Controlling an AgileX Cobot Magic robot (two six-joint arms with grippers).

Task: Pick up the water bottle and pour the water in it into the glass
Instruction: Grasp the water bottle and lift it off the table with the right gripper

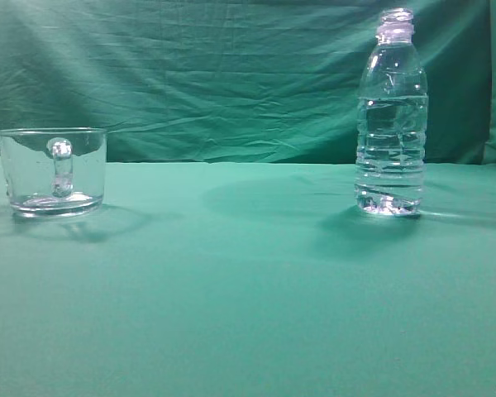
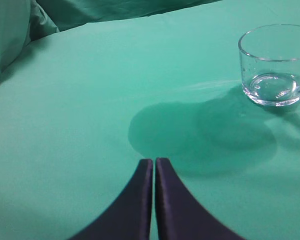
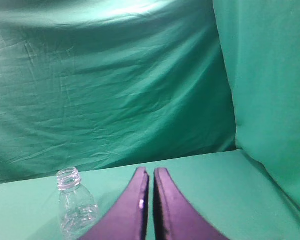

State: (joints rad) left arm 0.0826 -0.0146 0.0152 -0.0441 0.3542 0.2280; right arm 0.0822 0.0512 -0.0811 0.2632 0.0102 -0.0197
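Water bottle, uncapped and upright on the right of the green-covered worktop, with water filling most of its ribbed body; glass upright and well apart at the left, handle facing the exterior camera. Left end effector clenched on nothing, above bare cloth near the glass. Right end effector likewise clenched and unladen, raised well short of the bottle.
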